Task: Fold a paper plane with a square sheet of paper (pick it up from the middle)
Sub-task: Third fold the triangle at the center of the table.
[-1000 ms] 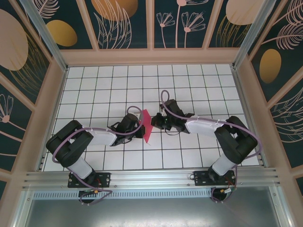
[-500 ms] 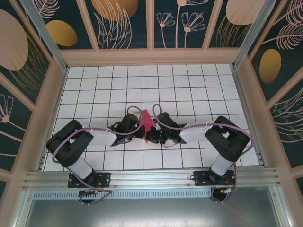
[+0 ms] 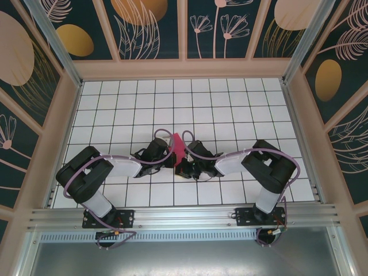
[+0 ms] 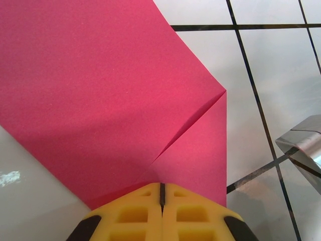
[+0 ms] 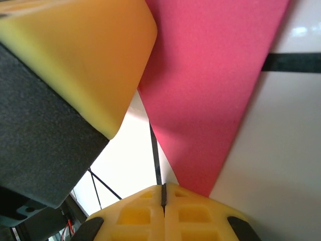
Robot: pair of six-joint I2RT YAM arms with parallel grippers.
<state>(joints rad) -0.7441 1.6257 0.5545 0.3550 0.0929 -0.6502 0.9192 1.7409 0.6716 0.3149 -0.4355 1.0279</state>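
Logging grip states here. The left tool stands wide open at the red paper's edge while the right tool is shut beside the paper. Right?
No: the left tool is shut, not wide open. The left wrist view shows it closed on the edge of the red paper, with only a thin seam between its jaws. The right tool is indeed shut beside the paper.

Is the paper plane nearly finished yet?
Partly. Done: the red paper is already folded, with a diagonal flap edge showing. In hand: the left pincer is shut on it and the right pincer is shut beside it. Left: probably more folds, since no slim pointed plane shows yet.
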